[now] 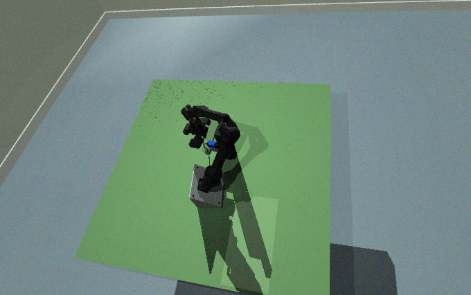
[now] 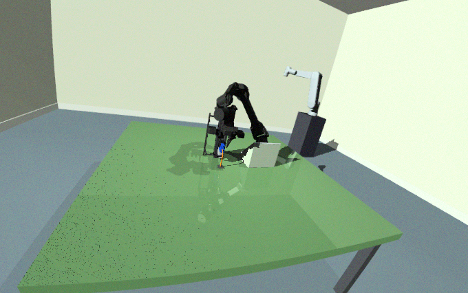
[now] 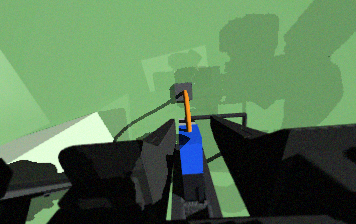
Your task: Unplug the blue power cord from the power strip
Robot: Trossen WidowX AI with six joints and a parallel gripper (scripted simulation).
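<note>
The blue plug (image 3: 191, 152) (image 1: 210, 143) (image 2: 221, 148) sits between my gripper's fingers, lifted above the green table (image 1: 138, 208) (image 2: 137, 214). Its orange cord (image 3: 187, 107) (image 2: 221, 159) runs down to a small grey block (image 3: 177, 91) on the table. My gripper (image 3: 192, 121) (image 2: 222, 144) stands open around the plug. In the wrist view a narrow gap shows between the plug and the right finger, and the left finger is close beside it. A dark grey part (image 3: 194, 192) lies just below the plug; I cannot tell whether it is the power strip.
My arm's grey base block (image 1: 208, 198) (image 2: 263, 155) stands on the table to the right of the plug. A thin dark stand (image 2: 207, 134) rises beside the gripper. A white arm (image 2: 312, 89) on a dark pedestal (image 2: 307, 134) stands off the table at the back right.
</note>
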